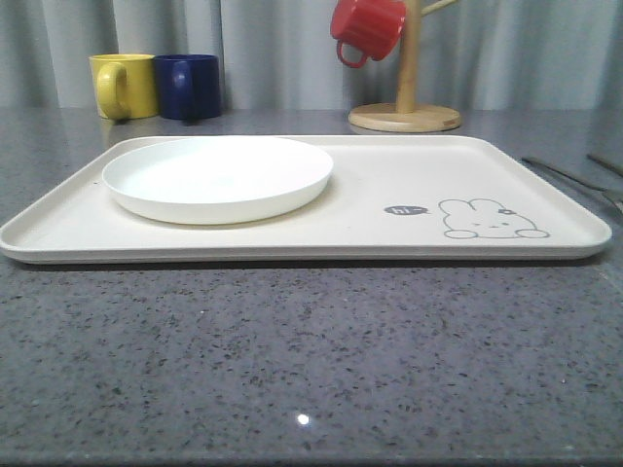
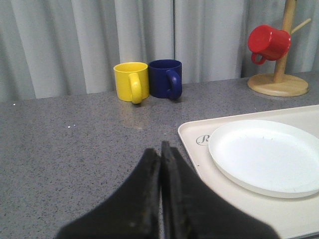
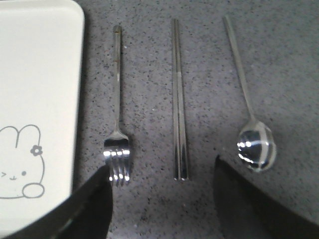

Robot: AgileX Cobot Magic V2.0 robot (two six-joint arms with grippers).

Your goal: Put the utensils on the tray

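Observation:
The cream-white tray (image 1: 389, 185) with a grey rabbit drawing lies across the grey table and carries a round white plate (image 1: 218, 177). Silver utensils lie side by side on the table beside the tray's rabbit end: a fork (image 3: 117, 124), a pair of chopsticks (image 3: 179, 99) and a spoon (image 3: 249, 109). My right gripper (image 3: 162, 174) hangs open above them, its fingertips either side of the chopsticks' ends, nothing held. My left gripper (image 2: 160, 149) is shut and empty, over bare table beside the tray's other end (image 2: 199, 149). Utensil handles (image 1: 574, 177) show at the tray's right.
A yellow mug (image 1: 124, 85) and a dark blue mug (image 1: 189, 86) stand at the back left. A wooden mug tree (image 1: 405, 107) holding a red mug (image 1: 365, 29) stands at the back centre. Grey curtains close the back.

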